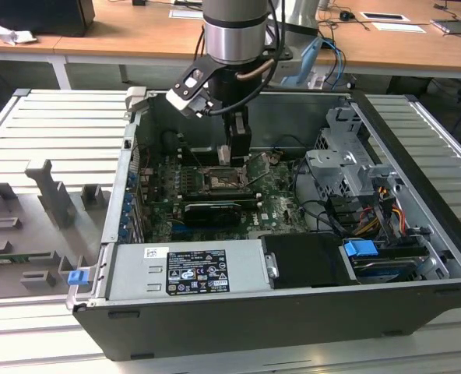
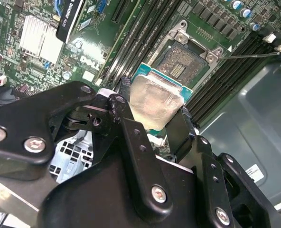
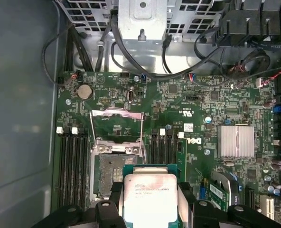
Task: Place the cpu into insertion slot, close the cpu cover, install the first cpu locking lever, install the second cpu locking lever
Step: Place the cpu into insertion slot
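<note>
My gripper (image 1: 225,153) is shut on the cpu (image 2: 154,100), a pale silver square chip on a green substrate, pinched by its edges between the two black fingers (image 3: 113,202). It hangs a little above the insertion slot (image 3: 113,175), which is uncovered, its dark contact field showing inside a silvery rim. The cpu (image 3: 147,194) partly overlaps the slot's edge in both wrist views. The cpu cover (image 3: 117,115) stands swung back from the slot. Thin wire levers (image 2: 250,55) stick out beside the insertion slot (image 2: 179,61).
The green motherboard (image 1: 273,199) lies in an open black computer case (image 1: 417,179). Black memory slots (image 3: 73,166) flank the socket. There is a grey drive cage (image 1: 343,167) with cables at the exterior view's right, a power supply (image 1: 188,270) at the front and a black graphics card (image 1: 213,210) close by.
</note>
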You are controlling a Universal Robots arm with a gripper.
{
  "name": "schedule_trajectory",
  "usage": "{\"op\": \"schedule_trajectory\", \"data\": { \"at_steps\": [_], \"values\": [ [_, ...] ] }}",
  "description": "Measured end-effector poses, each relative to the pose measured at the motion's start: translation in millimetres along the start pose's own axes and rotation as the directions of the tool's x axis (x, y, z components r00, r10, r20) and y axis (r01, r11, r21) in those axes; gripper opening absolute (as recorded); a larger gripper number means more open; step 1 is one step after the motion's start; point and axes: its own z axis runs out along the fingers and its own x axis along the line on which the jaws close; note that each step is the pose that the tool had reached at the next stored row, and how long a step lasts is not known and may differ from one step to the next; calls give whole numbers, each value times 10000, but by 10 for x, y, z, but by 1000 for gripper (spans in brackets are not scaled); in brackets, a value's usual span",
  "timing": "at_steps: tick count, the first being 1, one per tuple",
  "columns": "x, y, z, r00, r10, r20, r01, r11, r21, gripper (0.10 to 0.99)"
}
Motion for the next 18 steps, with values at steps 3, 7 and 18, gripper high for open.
{"op": "schedule_trajectory", "data": {
  "at_steps": [3, 7, 18],
  "values": [
    [2, 0, 20, 10000, 39, 3, -39, 10000, -1, 537],
    [25, -11, 117, 9993, 380, 36, -380, 9993, -4, 537],
    [144, -22, 283, 9994, 354, 31, -354, 9994, -3, 537]
  ]
}}
